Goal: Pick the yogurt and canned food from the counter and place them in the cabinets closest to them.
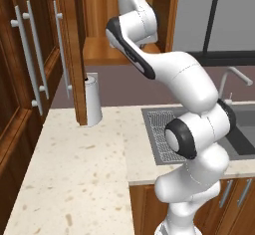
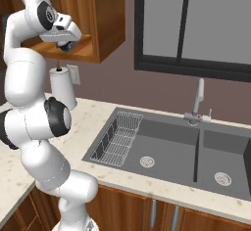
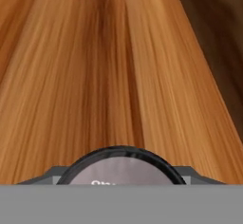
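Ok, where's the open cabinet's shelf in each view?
Left base view: shelf upper centre, behind the arm.
Right base view: upper left, under the gripper.
Hand view: wood grain beyond the yogurt.
Shared landmark: paper-towel roll below it, both base views.

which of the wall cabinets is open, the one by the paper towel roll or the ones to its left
The cabinet above the paper towel roll: its door is swung open, baring the wooden shelf where the gripper is. The cabinets to its left are shut, bar handles facing out.
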